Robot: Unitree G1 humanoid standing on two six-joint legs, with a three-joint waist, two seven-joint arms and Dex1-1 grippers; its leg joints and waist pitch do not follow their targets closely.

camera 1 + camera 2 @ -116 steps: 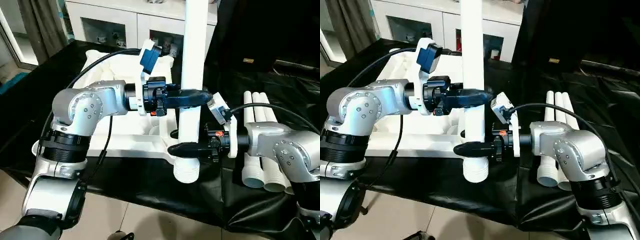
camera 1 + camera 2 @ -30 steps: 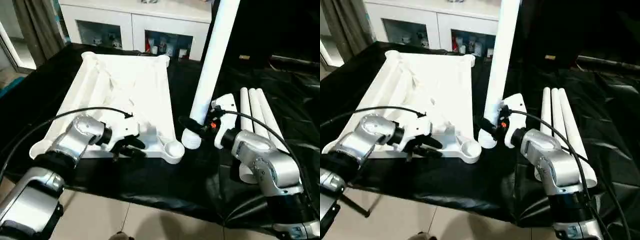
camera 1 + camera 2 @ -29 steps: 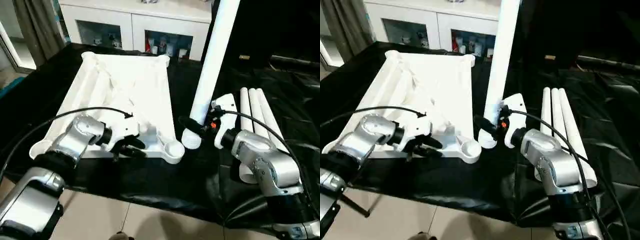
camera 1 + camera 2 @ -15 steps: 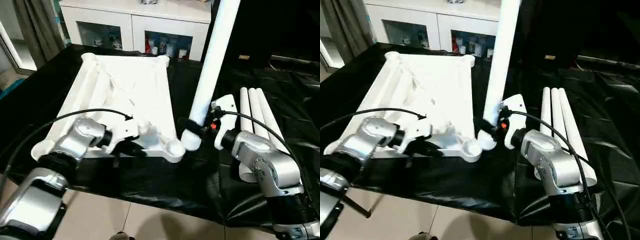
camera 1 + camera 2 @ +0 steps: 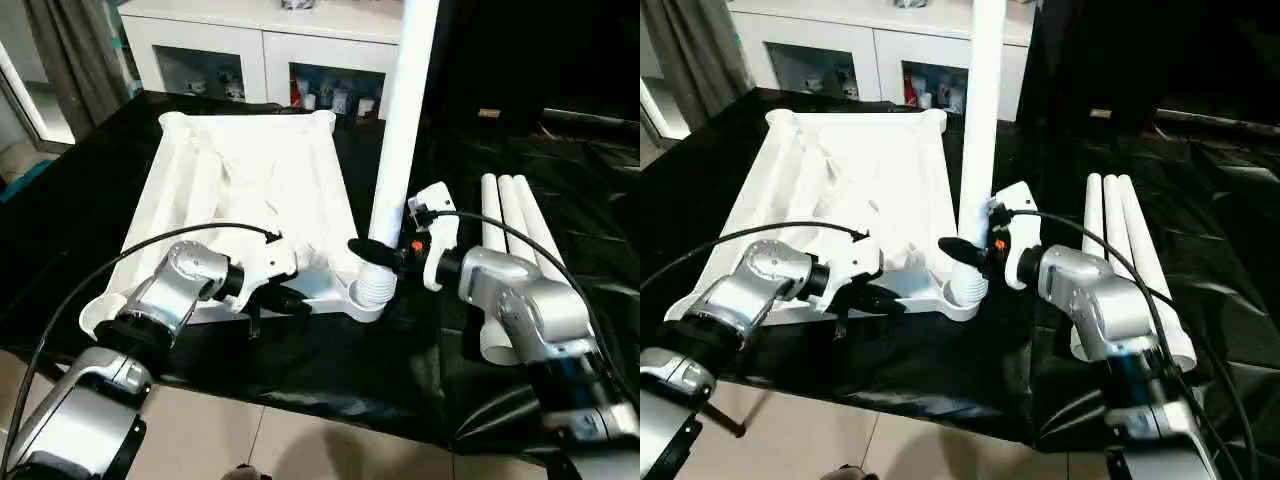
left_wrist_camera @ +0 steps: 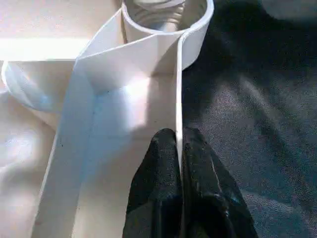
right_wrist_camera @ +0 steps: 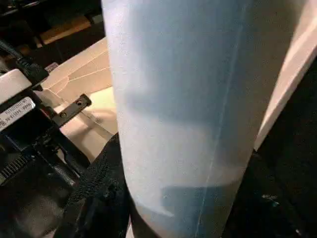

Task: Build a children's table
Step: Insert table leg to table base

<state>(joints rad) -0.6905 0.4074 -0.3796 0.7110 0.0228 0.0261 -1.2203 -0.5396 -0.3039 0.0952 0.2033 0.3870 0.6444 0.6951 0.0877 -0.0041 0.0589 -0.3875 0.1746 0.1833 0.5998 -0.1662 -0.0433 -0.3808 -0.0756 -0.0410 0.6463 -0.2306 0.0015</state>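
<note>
The white tabletop (image 5: 240, 180) lies underside up on the black cloth. My left gripper (image 5: 288, 300) is shut on its near rim, and the left wrist view shows the black fingers (image 6: 158, 198) pinching that thin wall just left of the near-right corner socket (image 6: 198, 20). A long white leg (image 5: 400, 130) stands almost upright with its ribbed lower end (image 5: 373, 290) in that socket. My right gripper (image 5: 375, 255) is shut on the leg just above the ribbed end. Close up, the leg (image 7: 183, 99) has one black finger (image 7: 99, 193) beside it.
Three spare white legs (image 5: 510, 230) lie side by side on the cloth to the right, beyond my right forearm. A white glass-doored cabinet (image 5: 270, 50) stands behind the table. The table's front edge runs just below both arms, with tiled floor beneath.
The leg has swung from a lean to nearly upright and its lower end has moved left into the corner socket. My left gripper has closed on the tabletop's rim.
</note>
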